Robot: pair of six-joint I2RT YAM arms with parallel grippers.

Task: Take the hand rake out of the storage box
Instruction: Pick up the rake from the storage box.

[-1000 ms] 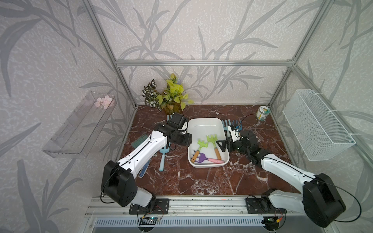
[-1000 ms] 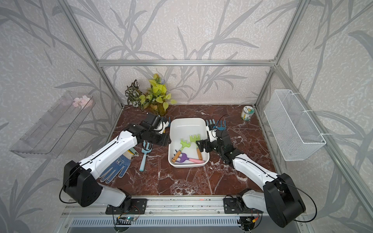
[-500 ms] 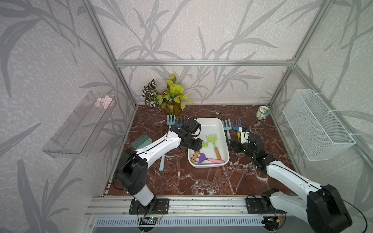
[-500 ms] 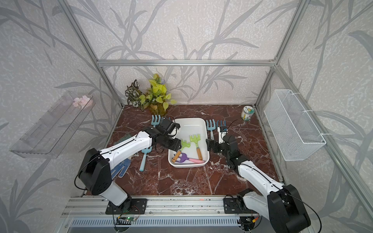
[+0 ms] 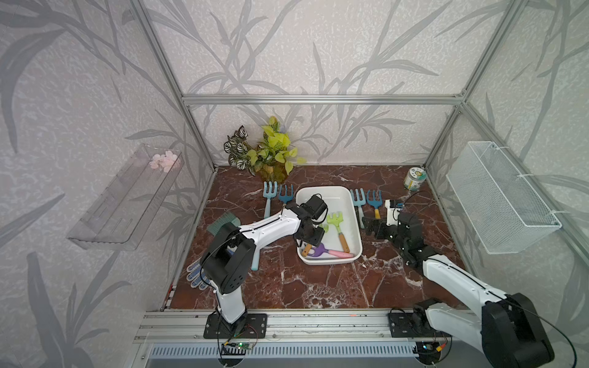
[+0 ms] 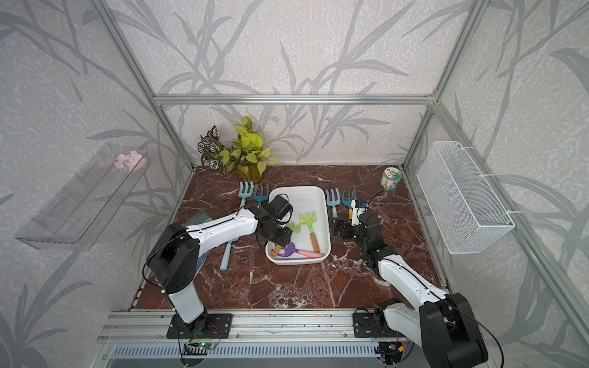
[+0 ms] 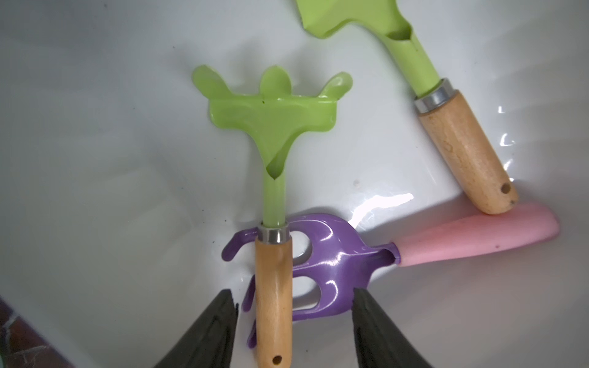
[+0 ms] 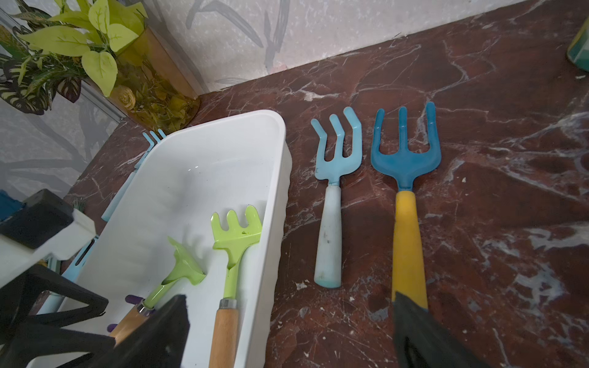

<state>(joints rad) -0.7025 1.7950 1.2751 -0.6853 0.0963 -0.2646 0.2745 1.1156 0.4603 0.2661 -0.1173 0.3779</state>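
Note:
The white storage box (image 5: 328, 191) stands mid-table and holds a green hand rake with a wooden handle (image 7: 274, 286), a second green rake (image 5: 338, 229) and a purple rake with a pink handle (image 5: 341, 254). My left gripper (image 5: 310, 237) hangs inside the box's left side. In the left wrist view it (image 7: 294, 318) is open, its fingers on either side of that wooden handle without touching it. My right gripper (image 5: 371, 226) stands open just right of the box, well above the table; in the right wrist view it (image 8: 290, 306) holds nothing.
Three blue forks (image 5: 269, 196) lie left of the box and two more (image 5: 374, 200) lie right of it, next to my right gripper. A plant (image 5: 271, 153), a jar (image 5: 414, 178), gloves (image 5: 196, 275), a wire basket (image 5: 500, 197) and a clear tray (image 5: 127, 197) sit around.
My left gripper has moved from the box's left rim into the box, over the green rake's handle. My right gripper has drawn back a little from the box's right rim.

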